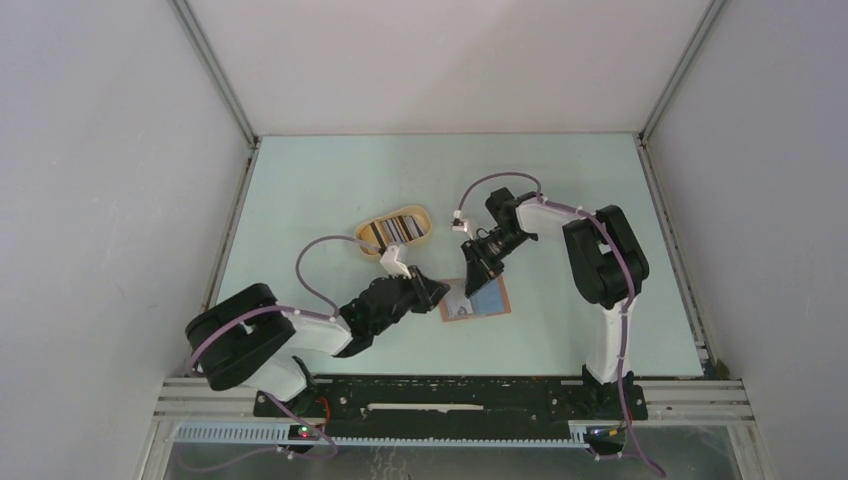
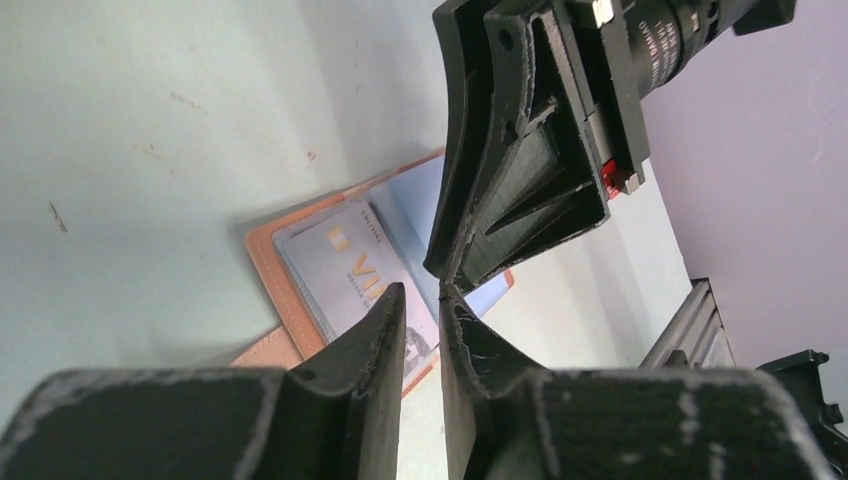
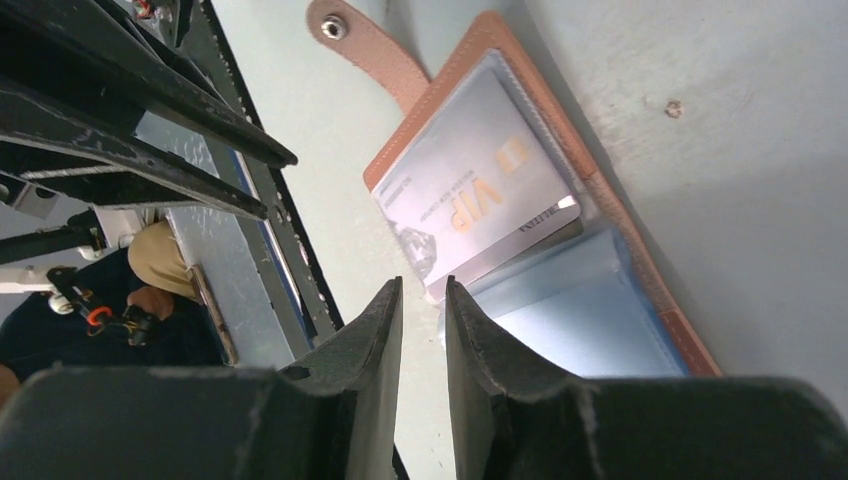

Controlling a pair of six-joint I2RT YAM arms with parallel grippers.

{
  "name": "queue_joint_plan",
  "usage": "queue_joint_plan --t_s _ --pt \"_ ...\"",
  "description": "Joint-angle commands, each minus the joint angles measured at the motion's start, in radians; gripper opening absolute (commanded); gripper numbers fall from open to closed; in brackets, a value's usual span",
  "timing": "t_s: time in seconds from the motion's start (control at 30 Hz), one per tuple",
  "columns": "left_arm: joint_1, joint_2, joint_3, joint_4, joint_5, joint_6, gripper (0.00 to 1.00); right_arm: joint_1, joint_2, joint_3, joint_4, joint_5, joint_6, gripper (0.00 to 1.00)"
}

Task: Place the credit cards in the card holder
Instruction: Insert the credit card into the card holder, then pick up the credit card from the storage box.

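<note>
The card holder (image 1: pixel 490 303) lies open and flat on the pale table, its snap tab (image 3: pixel 350 45) stretched out to one side. A silver credit card (image 3: pixel 470 195) marked VIP rests on its clear sleeves, and in the left wrist view that credit card (image 2: pixel 345 265) shows against the holder's tan edge (image 2: pixel 262 245). More credit cards (image 1: pixel 392 231) lie in the oval tray. My left gripper (image 1: pixel 441 293) hovers at the holder's left edge, its jaws a narrow gap apart with nothing between (image 2: pixel 422 295). My right gripper (image 1: pixel 474 280) hangs just over the holder's far side, also slightly open and empty (image 3: pixel 423 290).
The oval tan tray (image 1: pixel 424 222) stands behind and to the left of the holder. The two grippers are tip to tip, almost touching, with the right gripper's finger (image 2: pixel 520 150) filling the top of the left wrist view. A metal rail (image 1: pixel 450 395) runs along the table's near edge, and white walls enclose the table.
</note>
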Motion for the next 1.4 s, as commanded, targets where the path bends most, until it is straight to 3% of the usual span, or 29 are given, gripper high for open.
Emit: queue_joint_plan --t_s 0.0,0.2,0.33,0.43,0.53,0.6,0.67,0.73,0.8,0.87,1.0,1.13,1.23,1.37 --pt "0.0 -0.12 -0.004 -0.05 -0.002 0.132 0.24 -0.006 -0.105 0.038 -0.039 -0.046 -0.087 0.31" --pt "0.001 -0.289 0.082 -0.256 -0.042 0.338 0.33 -0.005 -0.198 0.037 -0.064 -0.046 -0.159 0.31" --pt "0.002 -0.413 0.126 -0.366 -0.154 0.491 0.43 -0.004 -0.28 0.036 -0.07 -0.023 -0.187 0.31" --pt "0.011 -0.474 0.141 -0.392 -0.249 0.577 0.56 0.001 -0.349 0.035 -0.052 0.016 -0.189 0.31" --pt "0.036 -0.508 0.148 -0.361 -0.327 0.635 0.78 0.007 -0.423 0.037 -0.006 0.059 -0.169 0.31" --pt "0.07 -0.517 0.161 -0.336 -0.332 0.658 0.92 0.01 -0.471 0.037 0.034 0.087 -0.149 0.32" --pt "0.119 -0.511 0.19 -0.331 -0.301 0.651 0.99 0.012 -0.513 0.048 0.074 0.115 -0.131 0.38" --pt "0.175 -0.494 0.235 -0.355 -0.251 0.627 1.0 0.008 -0.535 0.092 0.092 0.111 -0.11 0.52" --pt "0.228 -0.46 0.291 -0.391 -0.202 0.604 1.0 0.0 -0.517 0.159 0.092 0.06 -0.08 0.75" --pt "0.274 -0.421 0.355 -0.442 -0.171 0.583 1.0 -0.005 -0.436 0.266 0.051 -0.025 -0.048 0.87" --pt "0.346 -0.386 0.403 -0.474 -0.167 0.555 1.0 0.03 -0.184 0.597 -0.131 -0.083 0.049 0.9" --pt "0.418 -0.402 0.28 -0.385 -0.16 0.496 1.0 0.082 -0.001 0.809 -0.126 0.002 0.169 0.86" --pt "0.487 -0.401 0.166 -0.263 -0.132 0.37 1.0 0.108 0.102 0.887 -0.065 0.063 0.258 0.85" --pt "0.552 -0.33 0.007 0.052 -0.027 0.217 0.97 0.13 0.248 1.003 -0.035 0.126 0.347 0.84"
